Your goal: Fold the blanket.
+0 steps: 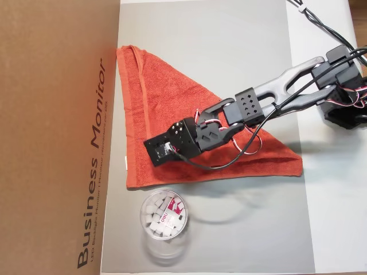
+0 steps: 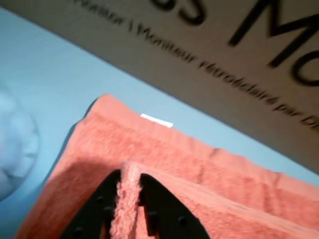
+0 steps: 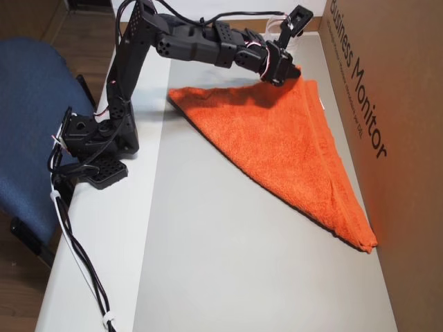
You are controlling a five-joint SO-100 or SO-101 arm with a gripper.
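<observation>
Orange-red blanket (image 1: 172, 109) lay as a triangle on the grey mat (image 1: 241, 229), one corner pinched in the gripper (image 2: 128, 199)
Terry cloth showed as a ridge squeezed between the black jaws in the wrist view, so the gripper was closed on a fold of the blanket, near the cardboard box (image 1: 51, 114) and just beside the white tag (image 2: 156, 120). One diagonal fold looked done, and a second fold seemed in hand. By my judgement the next move called for laying that pinched part down here and letting it go, steering clear of the round plastic tub (image 1: 164, 214) nearby
</observation>
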